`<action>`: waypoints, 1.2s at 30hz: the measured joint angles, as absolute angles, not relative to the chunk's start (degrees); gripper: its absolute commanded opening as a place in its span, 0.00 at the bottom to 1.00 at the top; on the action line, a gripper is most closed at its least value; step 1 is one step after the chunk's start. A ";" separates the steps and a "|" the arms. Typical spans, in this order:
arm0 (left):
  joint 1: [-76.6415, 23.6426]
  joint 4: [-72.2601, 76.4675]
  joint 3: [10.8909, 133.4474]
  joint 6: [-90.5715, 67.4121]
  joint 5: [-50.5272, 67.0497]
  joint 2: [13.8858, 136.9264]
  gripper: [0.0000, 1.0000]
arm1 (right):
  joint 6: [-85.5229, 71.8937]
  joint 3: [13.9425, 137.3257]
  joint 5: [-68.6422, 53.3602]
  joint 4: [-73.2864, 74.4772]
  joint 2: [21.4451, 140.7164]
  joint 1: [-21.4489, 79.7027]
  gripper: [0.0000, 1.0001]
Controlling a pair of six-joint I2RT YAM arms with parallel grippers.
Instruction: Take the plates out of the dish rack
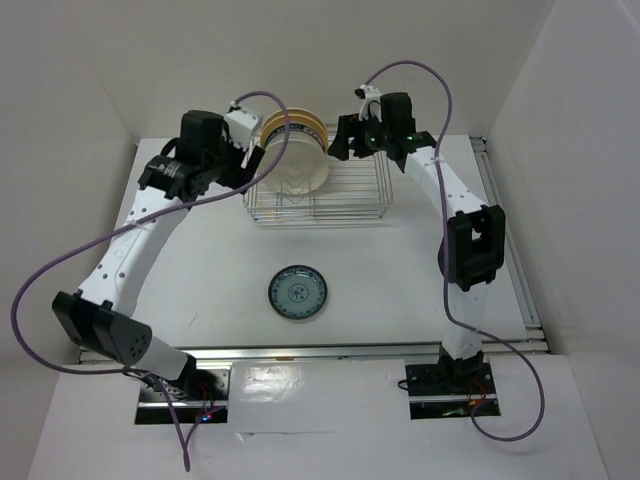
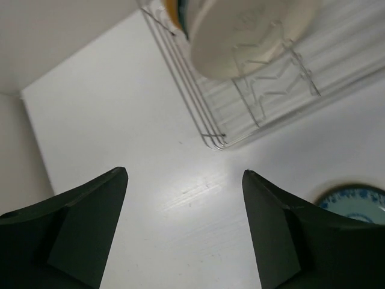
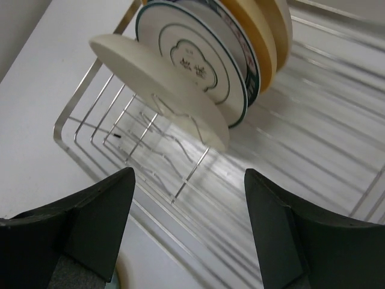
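The silver wire dish rack stands at the back of the table. Several plates stand upright at its left end: a large cream plate in front, tan ones behind. In the right wrist view the cream plate leans in front of a white plate with a dark ring and tan plates. A small blue-patterned plate lies flat on the table in front of the rack. My left gripper is open and empty just left of the rack. My right gripper is open and empty over the rack's right part.
White walls close in the table at the back and both sides. Purple cables loop from both arms. The rack's corner and the blue plate's edge show in the left wrist view.
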State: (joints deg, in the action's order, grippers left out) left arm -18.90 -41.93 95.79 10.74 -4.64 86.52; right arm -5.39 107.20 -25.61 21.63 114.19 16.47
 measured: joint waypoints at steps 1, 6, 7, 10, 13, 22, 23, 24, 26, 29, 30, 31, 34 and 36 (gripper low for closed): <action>-18.44 -40.45 95.79 10.59 -7.05 85.21 1.00 | -4.71 108.25 -26.24 19.75 115.81 16.51 0.81; -16.27 -38.15 95.26 10.28 -11.77 83.68 1.00 | -1.91 113.54 -29.85 13.32 123.39 17.02 0.75; -15.88 -38.33 94.85 10.28 -11.84 83.83 1.00 | -1.32 114.52 -30.41 12.34 124.97 17.26 0.75; -15.05 -38.98 92.82 9.67 -11.90 84.42 1.00 | 0.19 116.16 -31.70 10.61 128.53 18.37 0.75; -14.61 -39.94 91.42 8.40 -11.90 85.14 1.00 | 1.26 116.27 -32.23 9.67 130.67 19.73 0.71; -13.78 -40.77 89.19 3.99 -11.79 86.89 1.00 | 4.56 117.19 -28.71 7.46 133.05 21.23 0.27; -13.78 -40.80 88.86 3.95 -11.79 86.89 1.00 | 5.82 117.21 -27.66 6.98 133.05 21.23 0.23; -13.78 -40.77 88.38 3.84 -11.79 86.89 1.00 | 7.16 117.16 -26.44 6.68 133.05 21.23 0.18; -13.78 -40.82 87.42 3.75 -11.79 86.89 1.00 | 8.64 116.77 -25.96 6.79 133.03 21.41 0.15; -13.78 -40.91 86.96 2.87 -11.84 86.91 1.00 | 10.17 116.68 -24.69 7.38 132.49 22.85 0.11; -13.78 -40.88 86.96 2.61 -11.86 86.91 1.00 | 11.00 116.68 -23.68 7.53 132.22 23.42 0.09; -13.78 -40.95 87.00 2.37 -11.88 86.91 1.00 | 11.86 116.68 -22.55 7.79 132.00 23.90 0.05; -13.78 -41.76 87.44 1.26 -11.35 87.20 1.00 | 13.82 116.66 -19.70 8.56 131.20 24.91 0.00; -13.78 -41.87 87.55 1.06 -10.79 87.29 1.00 | 14.74 116.51 -17.63 8.71 130.76 25.43 0.00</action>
State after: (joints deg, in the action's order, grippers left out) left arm -13.78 -41.87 87.55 1.06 -10.79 87.29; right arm 14.74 116.51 -17.63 8.71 130.76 25.43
